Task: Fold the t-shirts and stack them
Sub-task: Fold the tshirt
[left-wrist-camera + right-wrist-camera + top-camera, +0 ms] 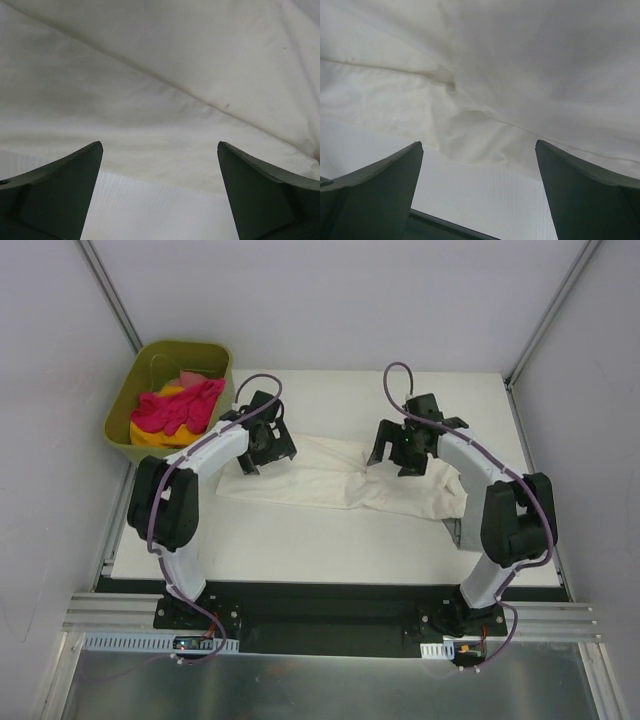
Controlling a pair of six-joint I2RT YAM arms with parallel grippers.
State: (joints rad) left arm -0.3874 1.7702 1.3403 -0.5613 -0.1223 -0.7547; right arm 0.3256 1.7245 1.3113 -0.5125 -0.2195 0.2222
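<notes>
The left claw (266, 458) stands wide open with nothing between its fingers, and the right claw (396, 462) is spread just as wide and equally bare. Both point down at the cream-white shirt (340, 480), the left one over the shirt's left end and the right one over its right half, well apart from each other. From the left wrist, the left claw (160, 145) shows its two dark fingers (65, 195) framing the hem of the cream-white shirt (150, 100), with a strip of bare tabletop (160, 210) between them; a long soft crease runs diagonally across the cloth. From the right wrist, the right claw (479, 144) frames a rumpled edge of the same shirt (520, 75), puckered into a small fold, again with bare tabletop (485, 195) just below it. I cannot tell whether either set of fingertips touches the cloth. The shirt lies spread across the middle of the tabletop (330, 545), stretched left to right, lumpy and wrinkled rather than flat, its right end reaching near the right arm. At the far left corner sits an olive-green tub (122, 415), and heaped inside it are a bright pink shirt (180, 408) lying over a yellow shirt (150, 437).
</notes>
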